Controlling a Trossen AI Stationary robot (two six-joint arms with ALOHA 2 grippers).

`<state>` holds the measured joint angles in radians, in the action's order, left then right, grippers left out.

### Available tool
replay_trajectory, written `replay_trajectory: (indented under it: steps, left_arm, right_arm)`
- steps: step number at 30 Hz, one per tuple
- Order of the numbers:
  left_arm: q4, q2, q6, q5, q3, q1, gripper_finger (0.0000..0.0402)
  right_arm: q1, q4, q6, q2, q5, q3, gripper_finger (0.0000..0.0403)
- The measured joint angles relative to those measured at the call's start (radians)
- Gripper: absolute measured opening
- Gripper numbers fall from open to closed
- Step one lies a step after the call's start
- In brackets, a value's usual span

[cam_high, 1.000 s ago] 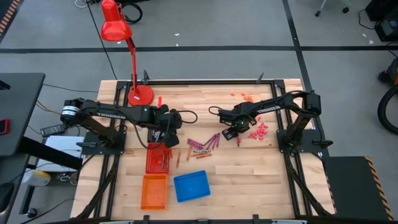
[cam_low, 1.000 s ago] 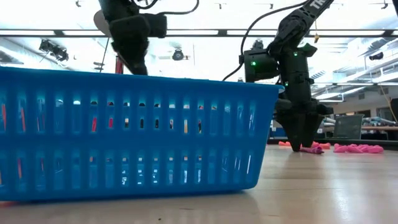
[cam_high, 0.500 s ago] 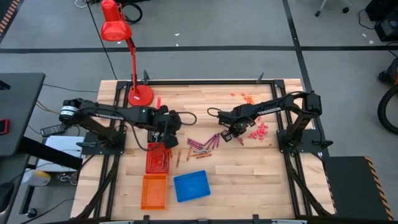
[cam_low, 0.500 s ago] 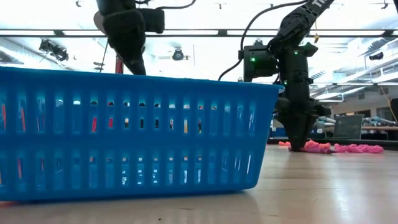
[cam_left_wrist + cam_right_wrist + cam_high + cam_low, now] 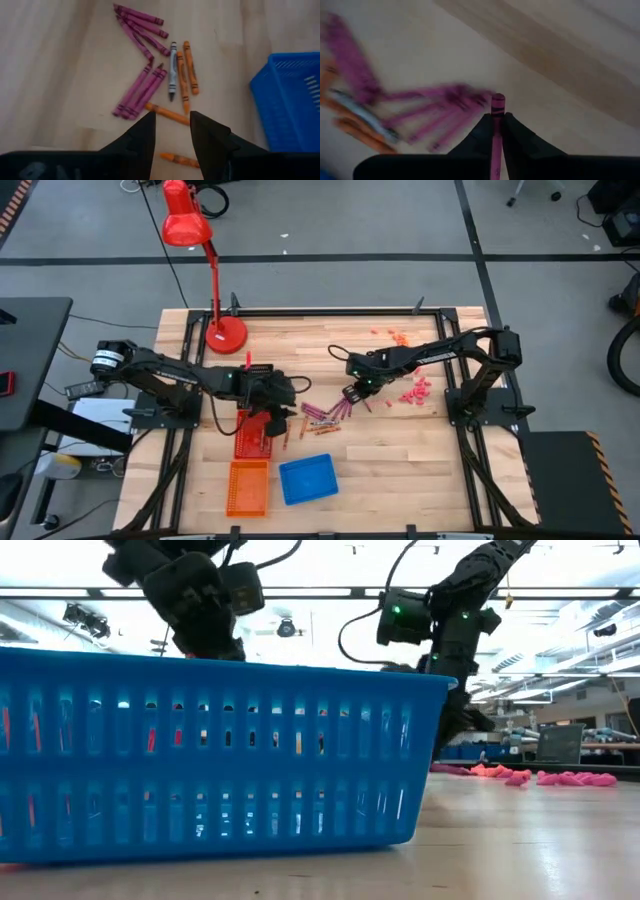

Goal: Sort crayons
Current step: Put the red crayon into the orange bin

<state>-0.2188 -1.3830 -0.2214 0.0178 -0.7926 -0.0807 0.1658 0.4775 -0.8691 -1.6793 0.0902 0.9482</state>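
Fingers of my right gripper (image 5: 495,122) pinch one magenta crayon (image 5: 497,107) at its end; left gripper (image 5: 172,132) hangs open. That shallow grip could let it swivel and drop.

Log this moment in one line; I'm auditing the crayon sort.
right gripper: shut on magenta crayon, above crayon pile | left gripper: open, empty, just right of red basket | blue basket: untouched

One camera looks straight down over the whole surface (image 5: 400,455). Another sits low behind the blue basket (image 5: 215,755). Both wrist cameras share the crayons (image 5: 150,75).
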Motion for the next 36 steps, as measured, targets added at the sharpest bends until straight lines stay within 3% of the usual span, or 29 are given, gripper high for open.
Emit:
replay_trajectory:
  steps: [6,16,22,36]
  left_arm:
    - [0.168,-0.001,-0.162,-0.026,0.086,0.007,0.0133]
    - [0.391,-0.002,-0.334,-0.024,0.097,0.027,0.0133]
    - [0.440,-0.002,-0.348,-0.020,0.097,0.034,0.0133]
    - [0.609,-0.002,-0.264,-0.014,0.097,0.064,0.0133]
  right_arm:
    - [-0.003,-0.101,0.096,0.044,-0.016,0.048,0.0035]
    - [-0.034,-0.521,0.318,0.093,0.019,0.081,0.0036]
    - [-0.044,-0.653,0.375,0.121,0.055,0.081,0.0036]
    - [-0.062,-0.754,0.429,0.139,0.115,0.080,0.0036]
